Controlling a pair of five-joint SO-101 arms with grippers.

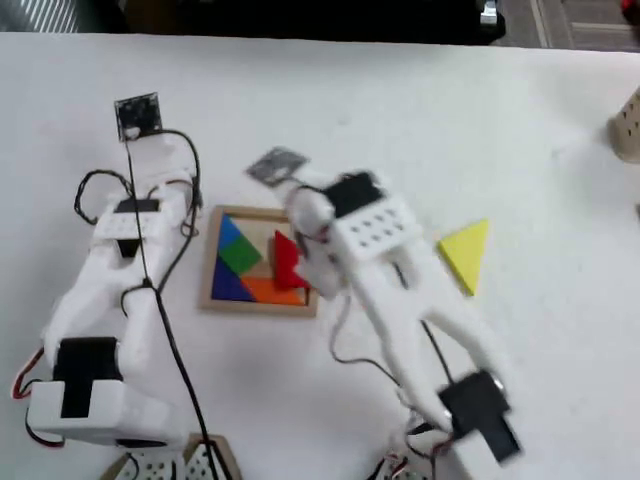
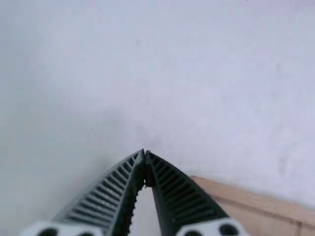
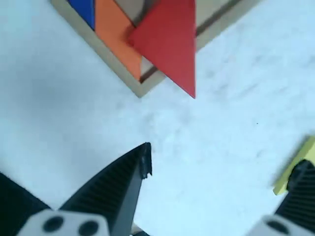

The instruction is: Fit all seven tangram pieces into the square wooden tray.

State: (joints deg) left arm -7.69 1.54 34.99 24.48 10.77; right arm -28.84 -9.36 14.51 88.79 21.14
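Note:
The square wooden tray (image 1: 209,262) lies between the two arms and holds blue (image 1: 229,284), green (image 1: 240,255) and orange (image 1: 275,291) pieces. A red triangle (image 1: 287,260) rests askew in it, and its point (image 3: 170,39) overhangs the tray rim (image 3: 141,88) onto the table. To the tray's right, a yellow triangle (image 1: 467,252) lies loose on the table. My right gripper (image 3: 220,162) hangs open over bare table just off that tray corner, with the yellow triangle's edge (image 3: 294,164) by one finger. My left gripper (image 2: 144,155) is shut on nothing, beside the tray's rim (image 2: 256,201).
The left arm (image 1: 130,230) stands to the left of the tray and the right arm (image 1: 370,235) leans over its right side. A perforated pale object (image 1: 628,125) sits at the far right edge. Wooden-edged items (image 1: 170,465) lie at the front.

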